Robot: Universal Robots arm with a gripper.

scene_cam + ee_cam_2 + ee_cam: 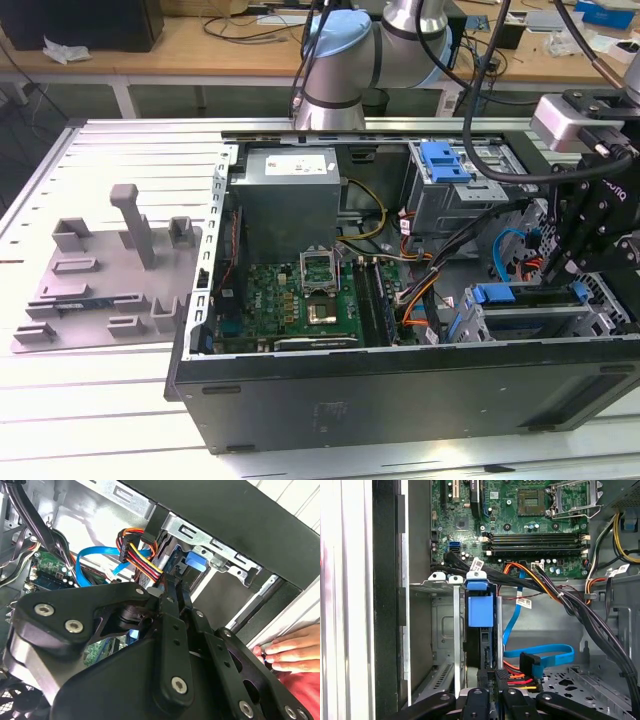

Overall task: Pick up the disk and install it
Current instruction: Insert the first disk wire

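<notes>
First wrist view: the disk (481, 612) sits edge-on in a slot of the cage (455, 630), blue bracket tab at one end, and the gripper (491, 676) appears clamped on the other end. It looks stiff, dense and shock-sensitive, so it is best held by its flat metal sides, not the bracket. Room is tight: cables (547, 655) lie just beside the cage, a hand (292, 650) is outside the case (225, 515) near it, and the case lies on a slatted table (120, 400).

I'm watching slotted metal table (90, 420) carrying everything. Open computer case (400, 395) lying on its side on table, occupying middle and exterior view's right. Grey fixture plate (100, 300) sitting flat just beside case, on exterior view's left, tall post (133, 225) standing upright on plate.
</notes>
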